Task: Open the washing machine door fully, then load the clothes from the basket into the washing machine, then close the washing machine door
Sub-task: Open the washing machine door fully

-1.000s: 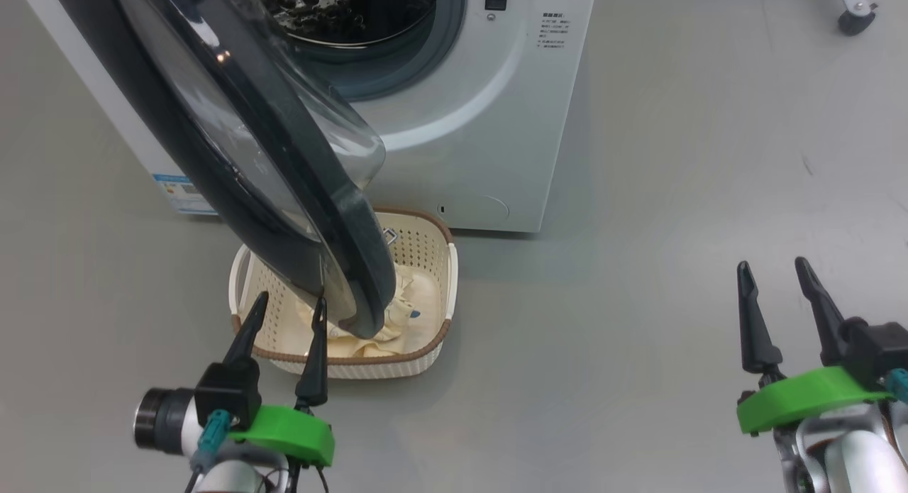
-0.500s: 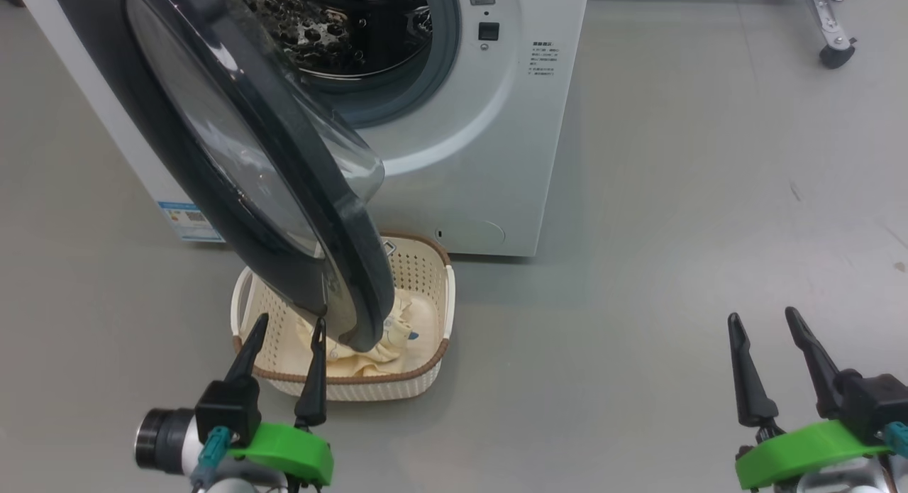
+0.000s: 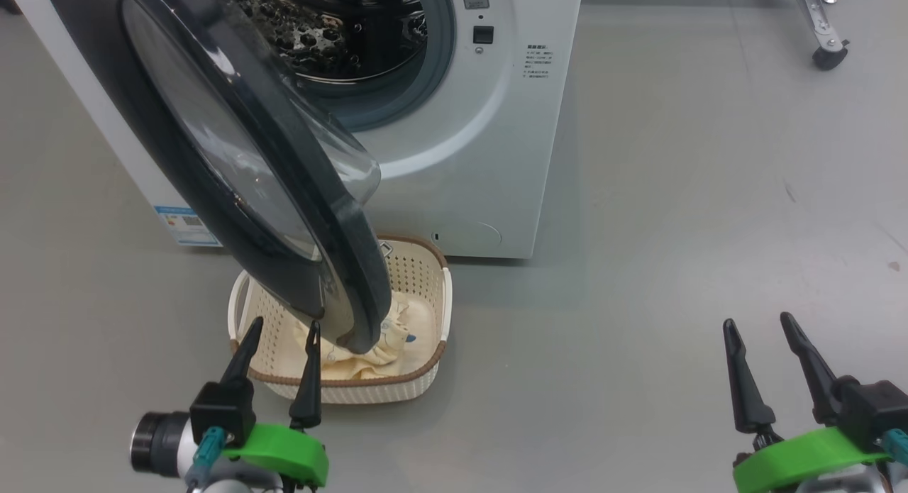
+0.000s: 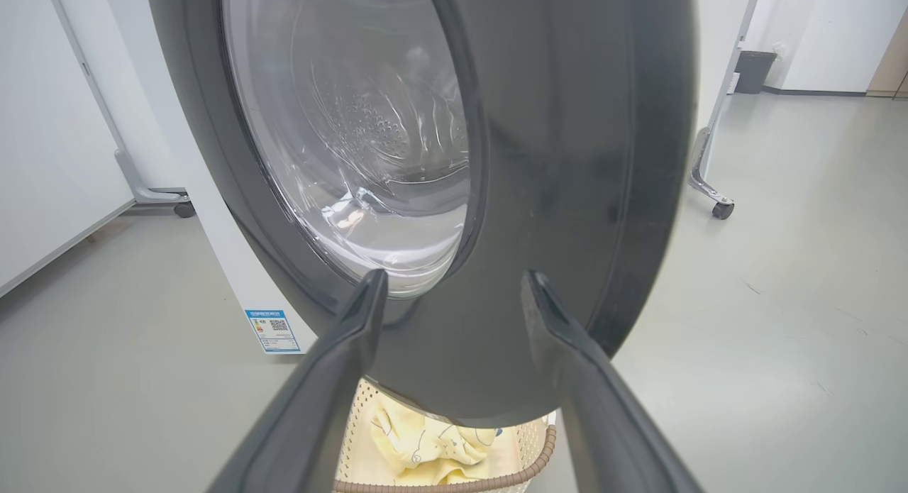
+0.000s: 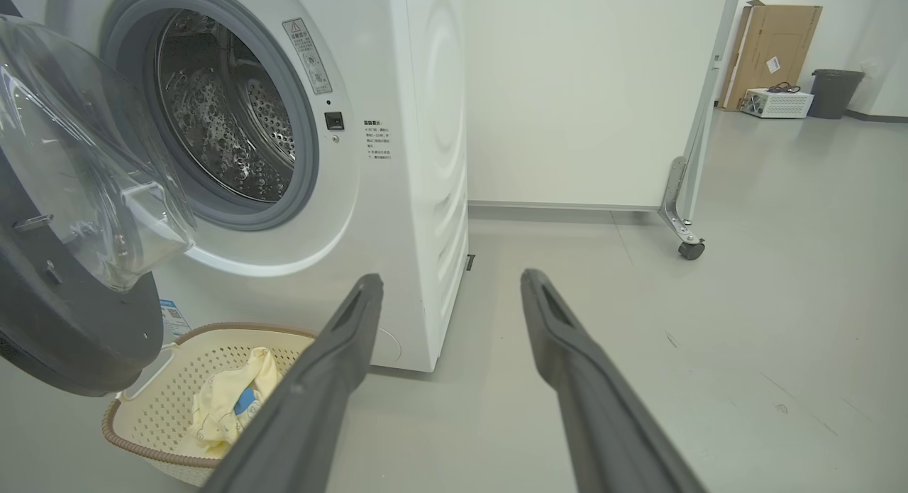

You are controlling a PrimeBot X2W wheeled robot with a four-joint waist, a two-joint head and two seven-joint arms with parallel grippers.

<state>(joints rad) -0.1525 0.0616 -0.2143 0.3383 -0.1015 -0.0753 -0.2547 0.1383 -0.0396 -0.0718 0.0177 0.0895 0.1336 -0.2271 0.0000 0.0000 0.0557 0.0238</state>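
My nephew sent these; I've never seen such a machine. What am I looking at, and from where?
A robot with two arms, each ending in a two-fingered hand. The overhead picture is from a camera on its head, looking down: the left hand and right hand are both open and hold nothing. The other two are from wrist cameras, looking along each hand's dark fingers. On the floor stands a white washer, its door swung open above a basket of pale yellow clothes. The left wrist camera faces the door closely; the right sees the drum and basket.

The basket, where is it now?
Head view, lower left: the basket sits on the floor before the washing machine, under its open door, beyond the left pincer.
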